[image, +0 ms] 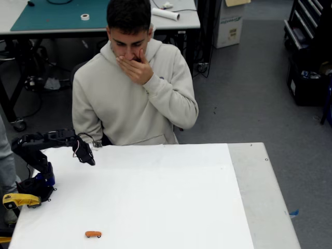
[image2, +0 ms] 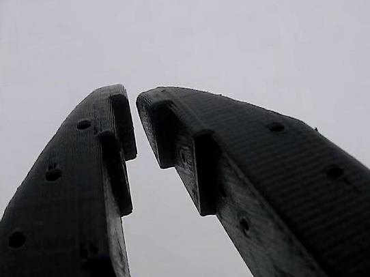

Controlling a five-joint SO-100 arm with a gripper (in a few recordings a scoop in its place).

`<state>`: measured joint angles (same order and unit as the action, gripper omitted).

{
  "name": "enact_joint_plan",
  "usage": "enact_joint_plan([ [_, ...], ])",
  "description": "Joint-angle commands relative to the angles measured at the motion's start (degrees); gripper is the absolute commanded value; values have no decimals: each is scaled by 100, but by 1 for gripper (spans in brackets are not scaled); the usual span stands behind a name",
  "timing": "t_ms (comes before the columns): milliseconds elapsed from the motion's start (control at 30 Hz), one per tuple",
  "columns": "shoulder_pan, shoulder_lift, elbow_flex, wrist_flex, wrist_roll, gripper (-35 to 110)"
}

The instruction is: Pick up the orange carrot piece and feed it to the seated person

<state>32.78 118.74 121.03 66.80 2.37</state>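
At the lower left of the fixed view, my black arm (image: 39, 155) sits folded at the left edge of the white worktop (image: 171, 192), with the pincer (image: 89, 160) pointing down and just above the sheet near the far left corner. In the wrist view the pincer (image2: 134, 114) has its two dark fingers (image2: 76, 195) nearly together at the tips, a narrow gap between them, and nothing in its grip; behind them I see plain pale surface.

The carrot piece (image: 93, 234) lies on its side near the bottom edge of the worktop, lower left of centre, well apart from the pincer. The white sheet between them is bare. A yellow clamp (image: 19, 199) sits at the arm's base, on the left edge.

The seated person (image: 132, 98) is just beyond the far edge, at upper centre, in a light hoodie, with one hand (image: 136, 67) over the mouth. That hand covers the mouth fully.

To the right of the sheet runs a grey strip of worktop (image: 259, 197), then open floor. Behind the person stands another table with a green mat (image: 62, 14) and a roll of tape (image: 85, 16).
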Motion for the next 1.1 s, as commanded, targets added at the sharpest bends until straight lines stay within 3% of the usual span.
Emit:
enact_joint_plan([
  [0, 624, -264, -817, 44, 62, -2],
  [200, 1415, -932, -1600, 44, 0, -2],
  [567, 2760, -1960, -2602, 44, -1740, -2],
  [1067, 4386, -3480, -4069, 53, -3182, -2],
])
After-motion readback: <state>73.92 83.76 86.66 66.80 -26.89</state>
